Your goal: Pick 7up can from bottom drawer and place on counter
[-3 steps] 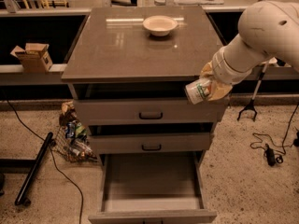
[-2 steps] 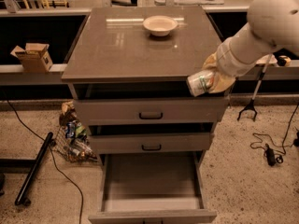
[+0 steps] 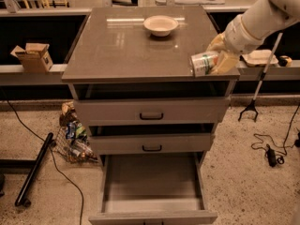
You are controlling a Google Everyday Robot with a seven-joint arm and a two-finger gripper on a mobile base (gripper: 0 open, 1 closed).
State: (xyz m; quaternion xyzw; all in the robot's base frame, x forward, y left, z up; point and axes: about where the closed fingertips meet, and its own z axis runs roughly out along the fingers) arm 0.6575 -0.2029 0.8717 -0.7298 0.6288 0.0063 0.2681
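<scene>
Gripper (image 3: 219,60) grips the 7up can (image 3: 202,63) sideways above the counter (image 3: 126,50), front-right corner.

The counter (image 3: 122,46) is sitting atop the stacked drawers, with a bowl (image 3: 161,25) resting toward its back, just right of the middle. At the counter's front right corner the gripper (image 3: 219,60) is clasping the 7up can (image 3: 202,63), which is lying tilted on its side at the edge. Beneath the two upper drawers (image 3: 151,110) the bottom drawer (image 3: 152,175) is standing pulled out toward the front. A cardboard box (image 3: 33,56) is sitting on the ledge (image 3: 14,73) to the left, and a litter bag (image 3: 72,139) is lying on the floor below, left of the drawers.
</scene>
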